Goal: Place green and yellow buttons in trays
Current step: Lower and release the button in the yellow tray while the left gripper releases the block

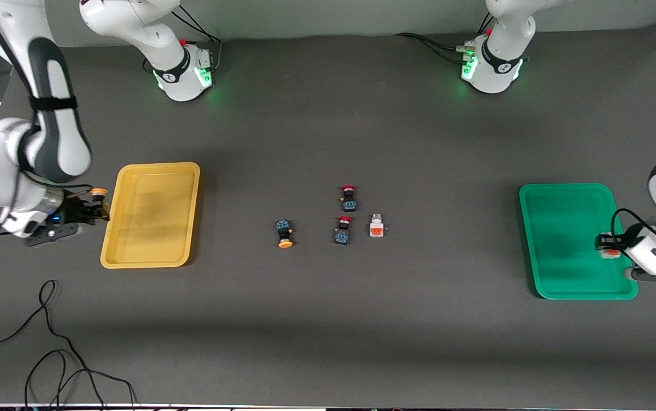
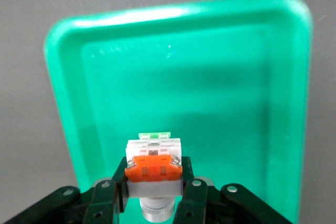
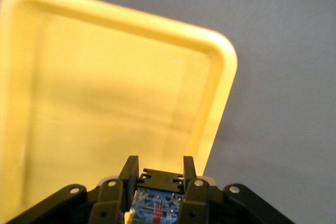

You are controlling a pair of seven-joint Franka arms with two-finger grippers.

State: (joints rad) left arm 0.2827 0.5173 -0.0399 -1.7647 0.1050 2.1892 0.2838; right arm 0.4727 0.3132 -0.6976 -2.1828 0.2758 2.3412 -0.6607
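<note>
Claws, both loaded: your left claw (image 2: 153, 184) clamps a white button (image 2: 153, 162) over the green tray (image 1: 533, 245); your right claw (image 3: 156, 178) pinches a yellow-capped button (image 1: 98, 194) at the yellow tray's (image 1: 112, 251) 9 o'clock rim.

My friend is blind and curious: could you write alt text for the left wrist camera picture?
The left gripper holds a white-bodied button with an orange-red patch between its black fingers, over the green tray. The tray's floor shows nothing in it, and grey table lies around the tray.

Two red-capped buttons (image 1: 348, 198) (image 1: 344, 230) mid-table, black cable (image 1: 48, 342) near front edge
</note>
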